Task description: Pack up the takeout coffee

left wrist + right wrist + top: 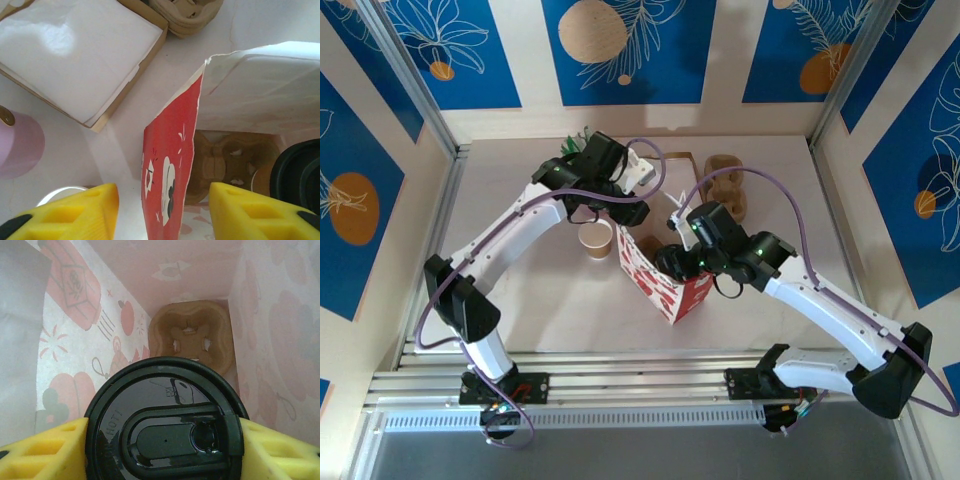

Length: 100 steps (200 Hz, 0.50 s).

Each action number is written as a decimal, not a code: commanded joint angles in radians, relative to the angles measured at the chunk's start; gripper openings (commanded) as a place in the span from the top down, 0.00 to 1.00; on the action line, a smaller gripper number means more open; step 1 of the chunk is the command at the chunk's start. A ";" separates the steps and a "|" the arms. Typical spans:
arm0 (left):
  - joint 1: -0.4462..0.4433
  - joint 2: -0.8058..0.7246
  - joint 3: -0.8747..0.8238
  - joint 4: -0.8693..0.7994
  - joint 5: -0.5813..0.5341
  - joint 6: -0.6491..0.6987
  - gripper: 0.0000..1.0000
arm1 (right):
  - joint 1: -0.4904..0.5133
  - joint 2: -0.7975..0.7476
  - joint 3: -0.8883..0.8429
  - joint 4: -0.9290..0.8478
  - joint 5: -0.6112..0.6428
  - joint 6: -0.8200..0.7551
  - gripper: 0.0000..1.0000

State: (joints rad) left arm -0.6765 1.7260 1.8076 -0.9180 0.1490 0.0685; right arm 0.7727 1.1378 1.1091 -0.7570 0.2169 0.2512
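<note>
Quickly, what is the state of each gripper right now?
Left gripper: open, one finger on each side of the red bag wall.
Right gripper: closed on the black lid.

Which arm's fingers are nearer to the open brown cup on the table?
Left. The left fingers straddle one side of the bag, just beside the cup; the right fingers grip a black lid inside it.

The black lid point(165, 420) is embossed "HOT!"

Cropped at bottom edge: black lid point(165, 425), covering near end of pulp carrier point(192, 335). Cropped at left edge: pink cup point(20, 145).
</note>
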 commanded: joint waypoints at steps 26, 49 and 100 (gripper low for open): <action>0.007 0.018 0.039 -0.033 -0.020 0.012 0.78 | 0.022 0.002 0.054 -0.059 -0.005 -0.021 0.60; 0.006 0.022 0.034 -0.033 -0.038 0.011 0.89 | 0.025 -0.024 0.064 -0.080 0.004 -0.023 0.60; 0.006 0.025 0.021 -0.035 -0.046 0.010 0.95 | 0.001 -0.056 0.067 -0.117 0.006 -0.021 0.60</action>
State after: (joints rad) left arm -0.6765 1.7390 1.8114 -0.9360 0.1215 0.0776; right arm 0.7864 1.1027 1.1446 -0.8288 0.2283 0.2371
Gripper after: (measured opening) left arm 0.053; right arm 0.614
